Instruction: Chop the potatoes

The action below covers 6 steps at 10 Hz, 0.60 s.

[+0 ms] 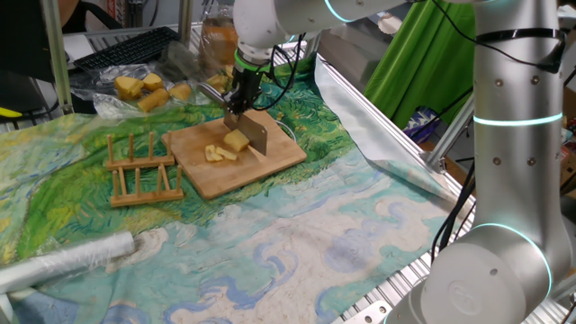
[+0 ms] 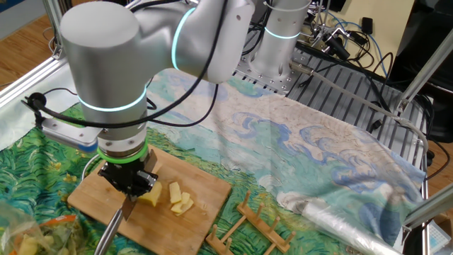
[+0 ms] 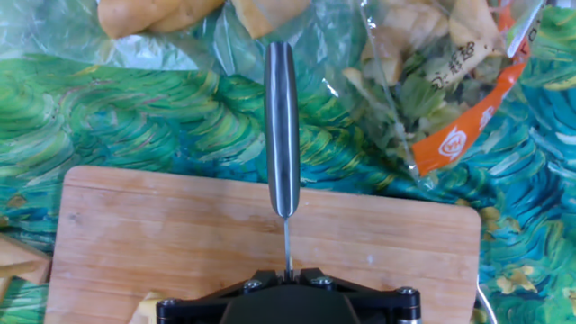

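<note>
On the wooden cutting board (image 1: 270,165) lie the potatoes: a blocky pale-yellow chunk (image 1: 236,140) and a few thin slices (image 1: 217,154) to its left. My gripper (image 1: 241,108) is shut on a steel knife, whose blade (image 1: 256,133) stands edge-down against the chunk's right side. From the other fixed view the gripper (image 2: 130,190) sits just left of the chunk (image 2: 151,195), with the slices (image 2: 181,199) beyond it. The hand view looks along the knife's spine (image 3: 287,241) to its handle (image 3: 281,126), with the board (image 3: 180,229) beneath. Most of the potato is hidden there.
A wooden rack (image 1: 143,170) stands left of the board. A plastic bag of potato pieces (image 1: 144,90) lies behind it, and a bag of greens (image 3: 432,81) lies past the board's far edge. A roll of plastic wrap (image 1: 67,261) rests at the front left.
</note>
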Each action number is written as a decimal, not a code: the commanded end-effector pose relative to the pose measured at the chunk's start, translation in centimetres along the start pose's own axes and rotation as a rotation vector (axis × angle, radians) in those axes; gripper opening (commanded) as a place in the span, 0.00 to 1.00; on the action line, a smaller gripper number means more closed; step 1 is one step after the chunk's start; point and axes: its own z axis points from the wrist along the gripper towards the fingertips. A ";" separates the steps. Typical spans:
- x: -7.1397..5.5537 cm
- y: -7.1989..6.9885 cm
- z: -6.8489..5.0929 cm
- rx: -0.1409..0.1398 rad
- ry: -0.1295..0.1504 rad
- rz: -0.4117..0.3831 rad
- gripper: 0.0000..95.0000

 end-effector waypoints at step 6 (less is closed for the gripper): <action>0.1 2.5 -0.3 -0.001 -0.005 0.042 0.00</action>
